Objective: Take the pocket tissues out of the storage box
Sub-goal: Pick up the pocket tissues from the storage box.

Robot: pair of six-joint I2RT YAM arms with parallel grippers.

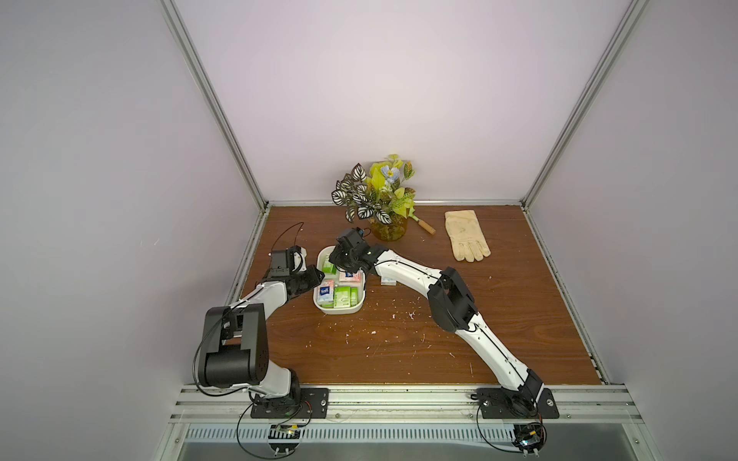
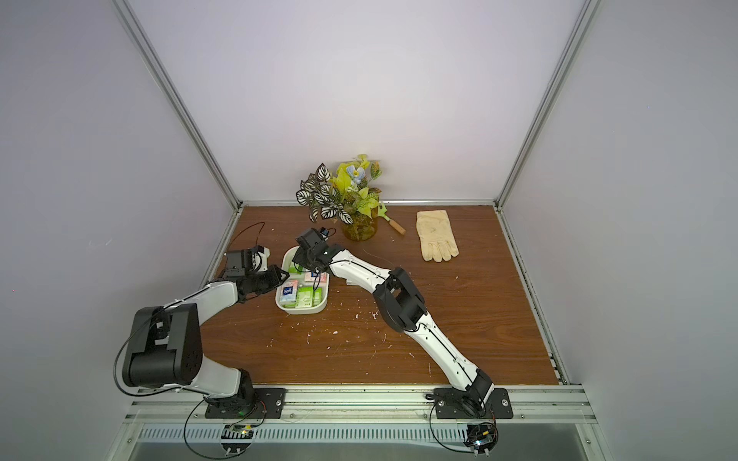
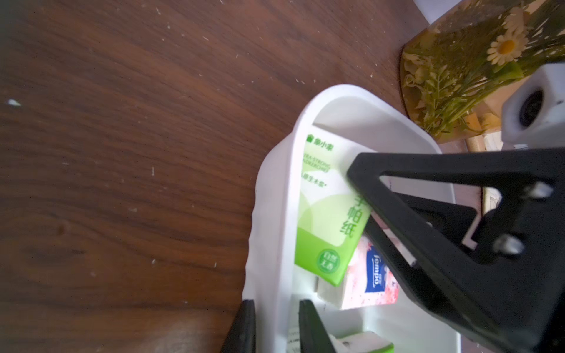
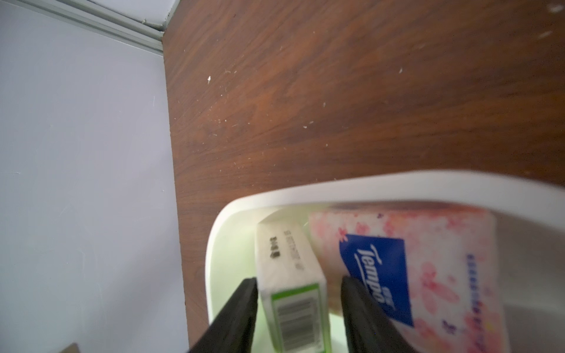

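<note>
Pocket tissues (image 1: 339, 295): with left fingers (image 3: 308, 330) pinching storage box (image 3: 269, 214) wall, close right fingers (image 4: 241, 311), open astride on-edge green packet (image 4: 290, 275) at twelve o'clock, then lift straight.

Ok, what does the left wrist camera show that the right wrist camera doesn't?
Only the left wrist view: the amber plant pot, the right arm's white wrist camera, the green packet face-on, and the left gripper clamped astride the wall of the storage box. Only the right wrist view: the aluminium frame rail and that packet's barcode edge, between the open fingers of the right gripper. Both: the storage box, the wooden table, the right gripper, the green packet and the pink packet with its blue label.
</note>
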